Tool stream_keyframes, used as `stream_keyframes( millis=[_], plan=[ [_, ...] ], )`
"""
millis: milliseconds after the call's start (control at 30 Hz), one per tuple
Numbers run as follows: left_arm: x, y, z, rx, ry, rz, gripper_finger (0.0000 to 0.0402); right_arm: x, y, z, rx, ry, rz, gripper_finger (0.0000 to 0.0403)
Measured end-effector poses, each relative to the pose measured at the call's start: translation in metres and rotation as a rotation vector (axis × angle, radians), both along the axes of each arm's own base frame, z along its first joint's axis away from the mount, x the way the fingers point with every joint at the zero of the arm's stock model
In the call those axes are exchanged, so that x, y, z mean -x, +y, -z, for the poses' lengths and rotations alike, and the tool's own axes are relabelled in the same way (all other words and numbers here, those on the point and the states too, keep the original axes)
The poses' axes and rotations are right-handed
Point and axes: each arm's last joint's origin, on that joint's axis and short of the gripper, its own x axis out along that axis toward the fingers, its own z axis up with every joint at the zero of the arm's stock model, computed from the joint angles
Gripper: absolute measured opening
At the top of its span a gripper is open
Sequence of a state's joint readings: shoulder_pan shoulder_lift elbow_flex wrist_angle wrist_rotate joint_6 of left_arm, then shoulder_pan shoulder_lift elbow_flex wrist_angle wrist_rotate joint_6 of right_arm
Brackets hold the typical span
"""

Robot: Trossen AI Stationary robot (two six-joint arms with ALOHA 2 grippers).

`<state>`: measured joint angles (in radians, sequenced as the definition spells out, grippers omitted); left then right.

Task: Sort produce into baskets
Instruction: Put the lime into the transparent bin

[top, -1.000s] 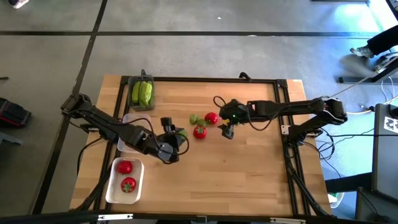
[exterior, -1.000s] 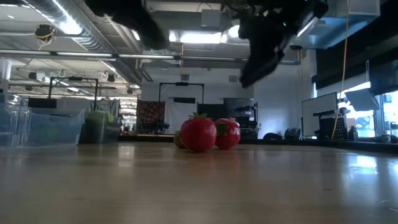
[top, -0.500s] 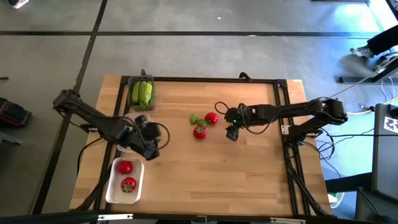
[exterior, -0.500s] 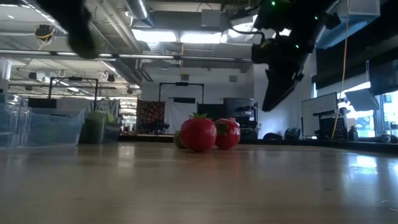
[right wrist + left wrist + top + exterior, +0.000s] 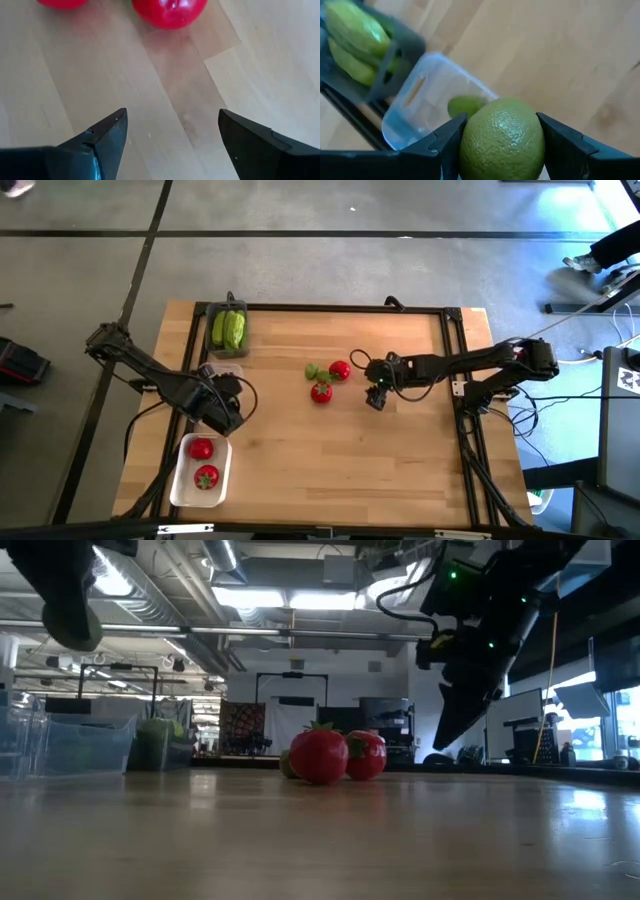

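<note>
The left claw (image 5: pixel 500 145) pinches a round green fruit (image 5: pixel 501 140) above the clear basket (image 5: pixel 427 95), where another green fruit (image 5: pixel 465 105) lies. The right claw (image 5: pixel 172 135), spread wide, hovers over the tabletop (image 5: pixel 400 460) beside two tomatoes (image 5: pixel 339 370).

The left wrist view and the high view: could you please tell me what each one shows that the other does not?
Only the left wrist view shows the round green fruit clamped between the left end effector's fingers, and a second green fruit lying inside the clear basket. Only the high view shows the white basket with two tomatoes, the two tomatoes and the green fruit loose mid-table, and the right end effector open beside them. Both show the dark grey basket holding cucumbers.
</note>
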<state>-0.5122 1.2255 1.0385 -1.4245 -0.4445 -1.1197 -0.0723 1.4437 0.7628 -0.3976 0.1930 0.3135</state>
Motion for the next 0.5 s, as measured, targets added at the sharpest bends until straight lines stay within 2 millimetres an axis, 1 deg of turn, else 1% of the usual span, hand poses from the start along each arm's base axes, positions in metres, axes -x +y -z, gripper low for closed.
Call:
stream_keyframes(
  millis=[233, 300, 500],
  plan=[
    [0.013, 0.003, 0.034, 0.045, 0.147, -0.064, 0.0214, 0.005, 0.0, 0.01, -0.01, -0.004, 0.02, 0.0292],
    [0.014, 0.004, 0.042, 0.061, 0.148, -0.075, 0.0214, 0.006, 0.0, 0.012, -0.01, -0.003, 0.02, 0.0292],
    [0.02, 0.012, 0.057, 0.083, 0.111, -0.112, 0.021, 0.006, 0.0, 0.013, -0.009, -0.011, 0.02, 0.0292]
  ],
)
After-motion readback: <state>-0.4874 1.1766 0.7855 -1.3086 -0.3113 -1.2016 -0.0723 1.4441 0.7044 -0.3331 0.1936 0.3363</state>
